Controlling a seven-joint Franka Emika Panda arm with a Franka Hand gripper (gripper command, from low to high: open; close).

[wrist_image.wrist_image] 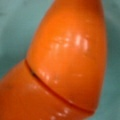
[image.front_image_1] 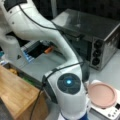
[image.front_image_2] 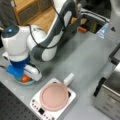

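Hovering low over the toy carrot point(wrist_image.wrist_image: 67, 65), your gripper point(image.front_image_2: 25, 75) sits right above the teal bowl point(image.front_image_2: 25, 82) holding it — the jaws do not grip it yet. Glossy, stiff, light plastic — likely slippery; grasp across its thick middle.

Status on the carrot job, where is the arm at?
Not done yet: the claw is down over the light blue bowl at a front view's left, the orange carrot under it. Not yet in hand: the wrist view shows the carrot filling the frame against the bowl's pale blue; the jaws are still open. Left: the pink pan on the white cooktop holds nothing.
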